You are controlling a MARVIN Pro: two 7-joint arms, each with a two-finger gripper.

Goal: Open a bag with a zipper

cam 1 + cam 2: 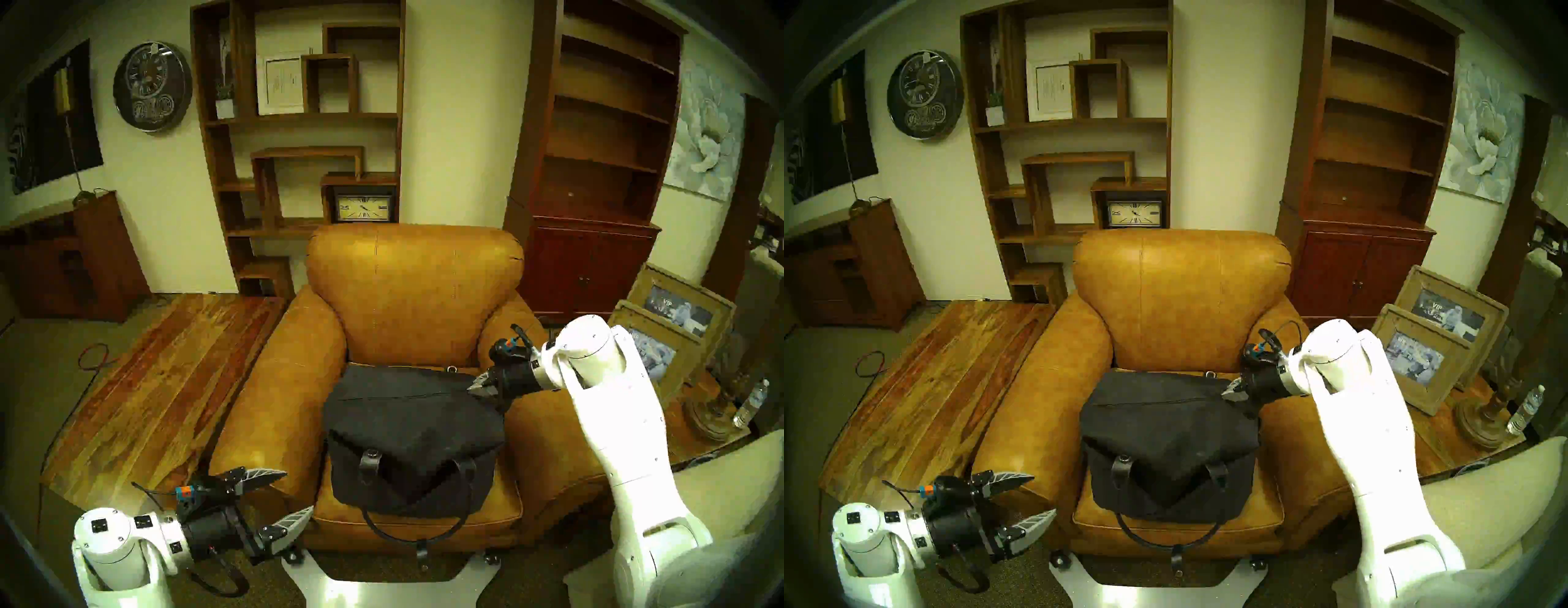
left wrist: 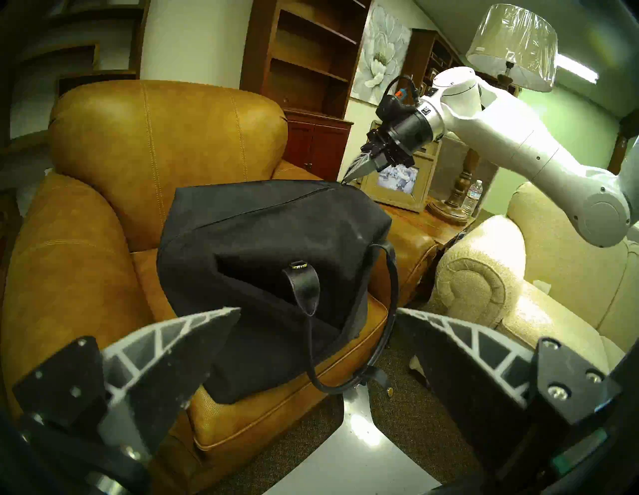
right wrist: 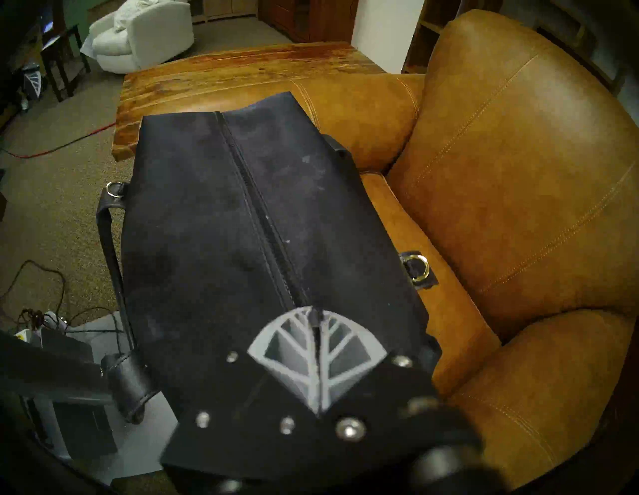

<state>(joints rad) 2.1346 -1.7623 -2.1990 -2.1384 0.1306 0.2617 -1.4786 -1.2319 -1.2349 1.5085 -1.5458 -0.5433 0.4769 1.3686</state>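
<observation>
A large soft black canvas bag (image 1: 415, 429) with black leather loop handles (image 1: 409, 528) and metal rings rests on the seat of a tan leather armchair (image 1: 411, 293), spanning almost the full width of the seat cushion. One handle hangs over the front edge of the seat. A long dark zipper (image 1: 407, 397) runs across the top of the bag from side to side and appears closed along the length that shows.

The right pincer (image 1: 477, 385) points down and toward the bag's right end, at the zipper's end. Its two grey ribbed fingers are pressed together; in the right wrist view a small dark tab (image 3: 314, 316), seemingly the zipper pull, sits pinched between the tips, though the detail is small and dim.

The left pincer (image 1: 297, 492) hangs in front of the armchair's left arm, well apart from the bag, with its fingers spread wide and nothing between them.

A long wooden table (image 1: 161, 382) stands just beside the armchair on the robot's left.
</observation>
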